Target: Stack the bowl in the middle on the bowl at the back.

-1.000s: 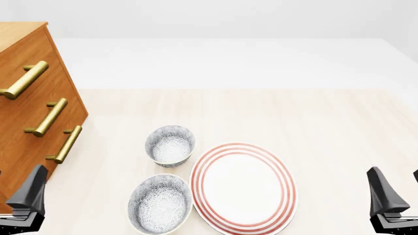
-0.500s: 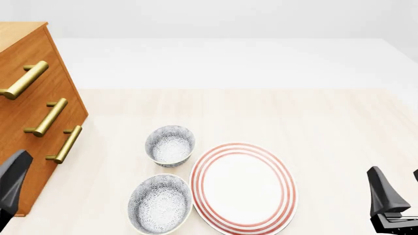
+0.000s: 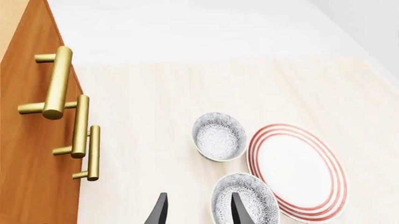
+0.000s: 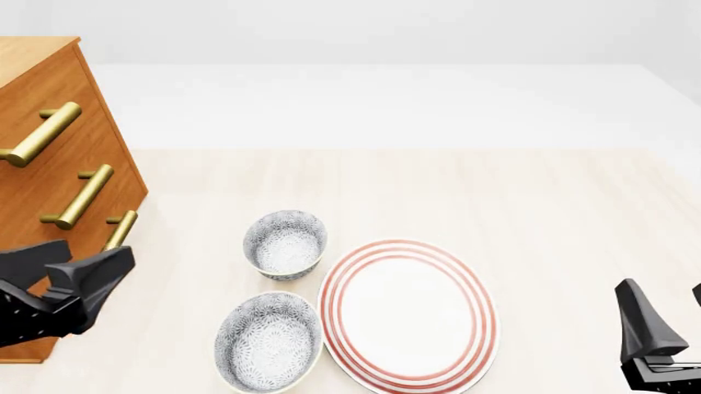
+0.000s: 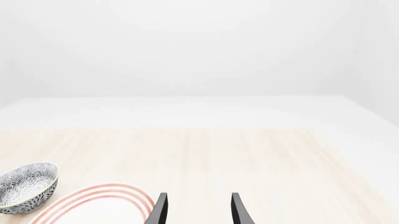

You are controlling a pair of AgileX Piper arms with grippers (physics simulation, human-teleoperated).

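Two small speckled blue-grey bowls sit left of centre. The bowl at the back (image 4: pixel 285 242) (image 3: pixel 218 136) (image 5: pixel 25 186) stands behind the bowl in the middle (image 4: pixel 268 341) (image 3: pixel 246 201), which is nearest the front edge. My left gripper (image 4: pixel 98 250) (image 3: pixel 198 196) hovers at the far left, open and empty, left of both bowls, its fingers pointing toward them. At the front right corner my right gripper (image 4: pixel 668 308) (image 5: pixel 198 196) is open, holds nothing, and is far from the bowls.
A large white plate with red rings (image 4: pixel 408 312) (image 3: pixel 298 171) (image 5: pixel 93 203) lies right beside both bowls. A wooden drawer cabinet with brass handles (image 4: pixel 55 164) (image 3: pixel 25 140) stands along the left side, close behind my left gripper.
My left gripper has lifted from the front left corner and turned so that its fingers point right, toward the bowls. The right arm, bowls and plate have not moved.
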